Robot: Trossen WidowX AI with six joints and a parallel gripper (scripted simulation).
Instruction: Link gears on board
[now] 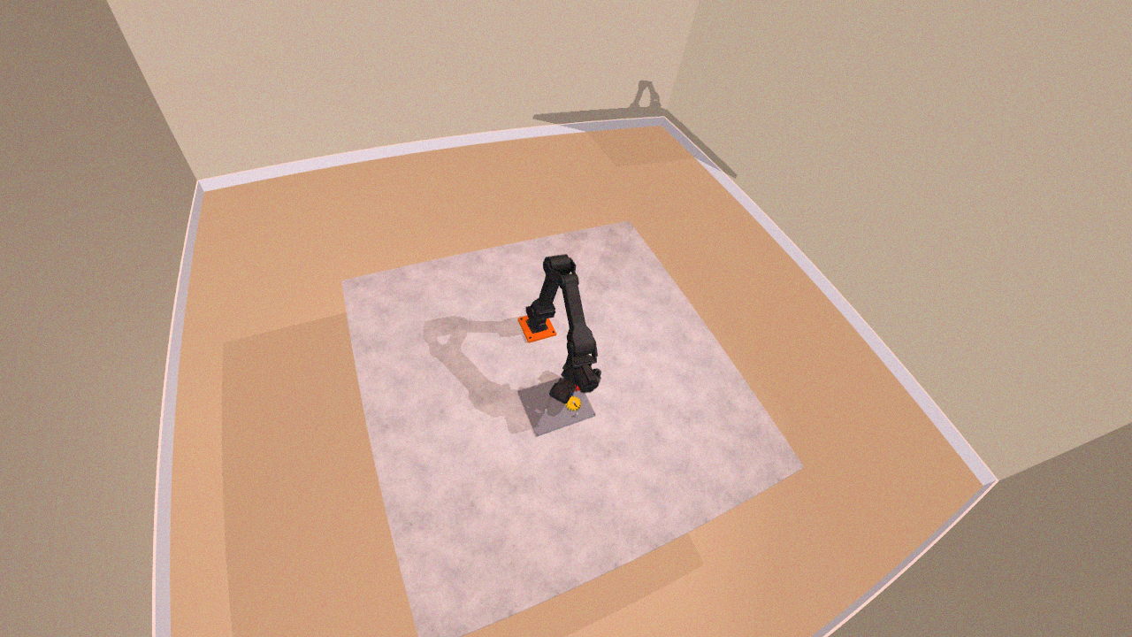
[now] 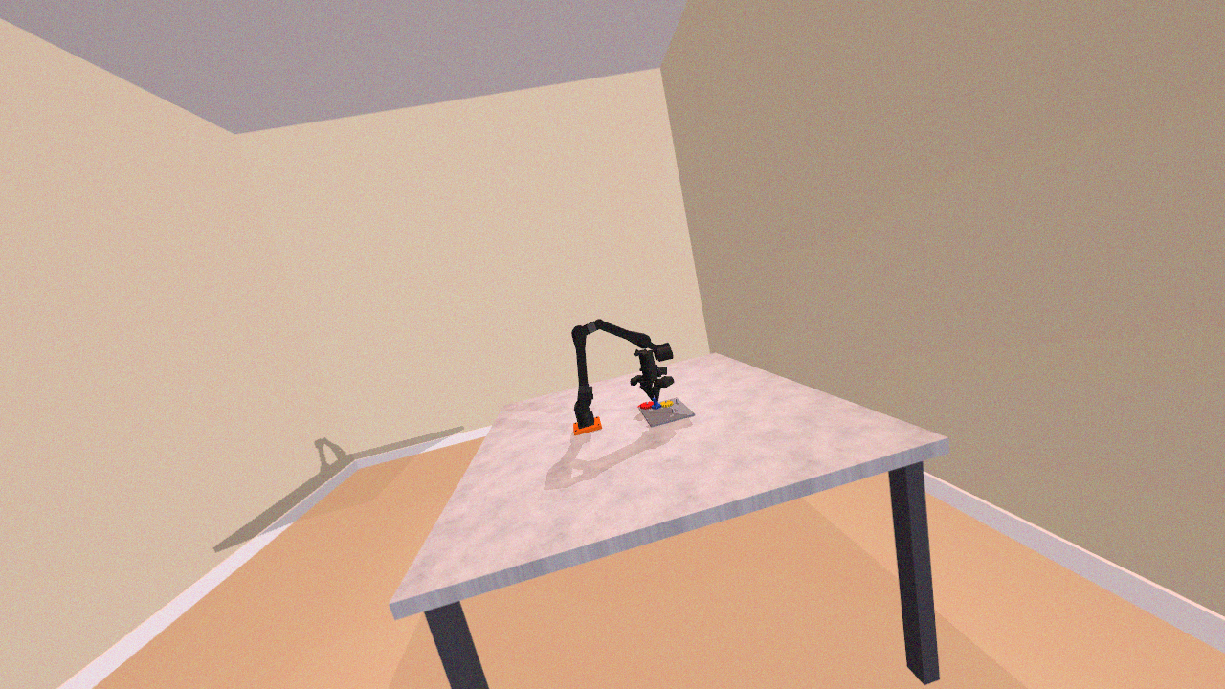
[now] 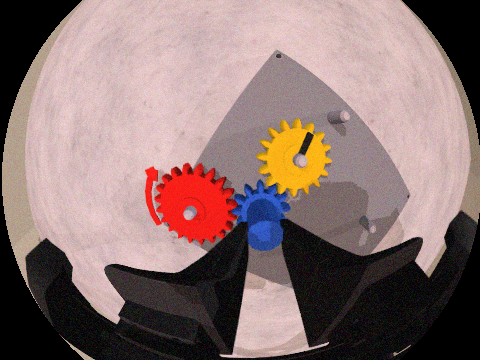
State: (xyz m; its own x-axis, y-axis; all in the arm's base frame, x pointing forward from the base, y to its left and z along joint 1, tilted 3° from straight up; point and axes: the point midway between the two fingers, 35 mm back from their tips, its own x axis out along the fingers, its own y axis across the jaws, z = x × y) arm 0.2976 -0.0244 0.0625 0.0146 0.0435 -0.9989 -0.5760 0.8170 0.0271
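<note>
My gripper [image 3: 263,227] [image 2: 655,401] is shut on the upright handle of a blue gear [image 3: 261,202] [image 2: 656,405]. The blue gear is between the red gear [image 3: 195,204] [image 2: 645,405] and the yellow gear [image 3: 285,155] [image 1: 573,403] [image 2: 667,403], with its teeth at the teeth of both in the wrist view. A peg under it is hidden, and I cannot tell whether it sits flat. The red gear and the yellow gear with its black stripe sit on pegs of the grey board [image 3: 240,130] [image 1: 542,424] [image 2: 668,419]. The red arrow [image 3: 150,195] curves beside the red gear.
Two empty pegs stand on the board, one [image 3: 340,117] beyond the yellow gear and one [image 3: 370,227] near the right corner. The arm's orange base [image 1: 537,328] [image 2: 588,426] is bolted to the table [image 1: 475,515] [image 2: 727,462]. No other loose gear shows.
</note>
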